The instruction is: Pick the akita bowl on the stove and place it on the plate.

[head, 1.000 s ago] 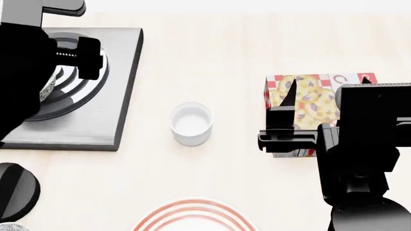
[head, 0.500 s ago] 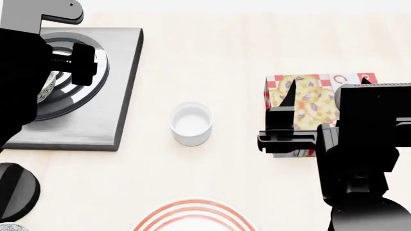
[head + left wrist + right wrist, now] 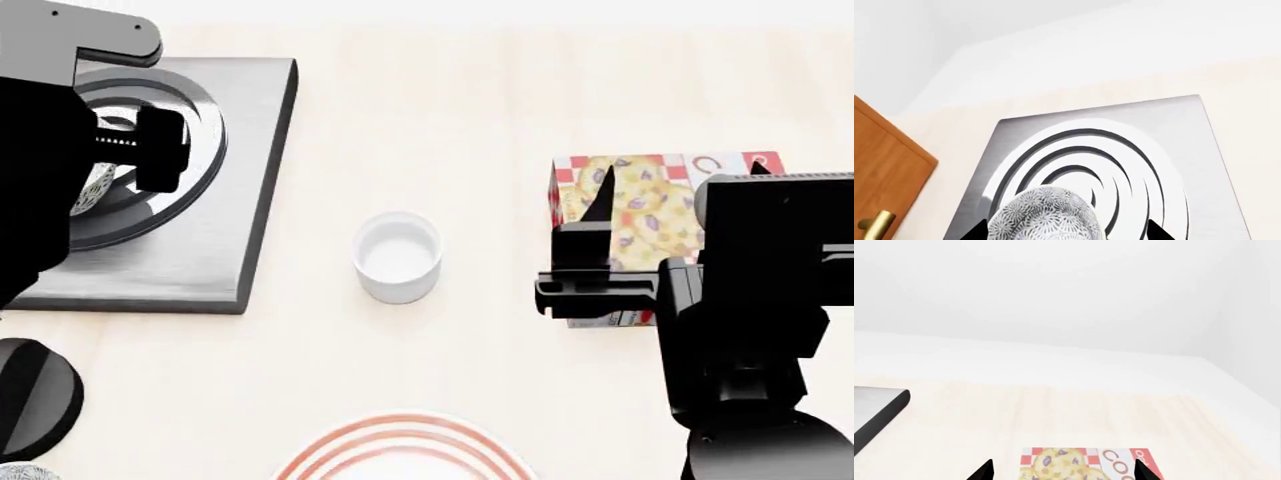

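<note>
The akita bowl point(image 3: 1044, 215), white-grey with a fine dark pattern, sits on the stove point(image 3: 1191, 130) over the ring burner. In the head view only a sliver of the bowl point(image 3: 91, 190) shows beside my left arm. My left gripper point(image 3: 1066, 234) is open, with one fingertip on each side of the bowl and a gap to each. The plate point(image 3: 400, 448), white with red rings, lies at the near edge of the head view. My right gripper point(image 3: 1062, 471) hovers open above a cookie box, holding nothing.
A plain white cup point(image 3: 396, 257) stands between the stove point(image 3: 227, 220) and the cookie box point(image 3: 654, 200). A black knob point(image 3: 34, 395) lies near the stove's front, with a patterned object's edge point(image 3: 20, 472) beside it. A wooden door point(image 3: 887, 165) with a brass handle stands beyond the table.
My left arm has shifted leftward over the burner, uncovering more of the rings on its right side. The right arm, cup and box have not moved.
</note>
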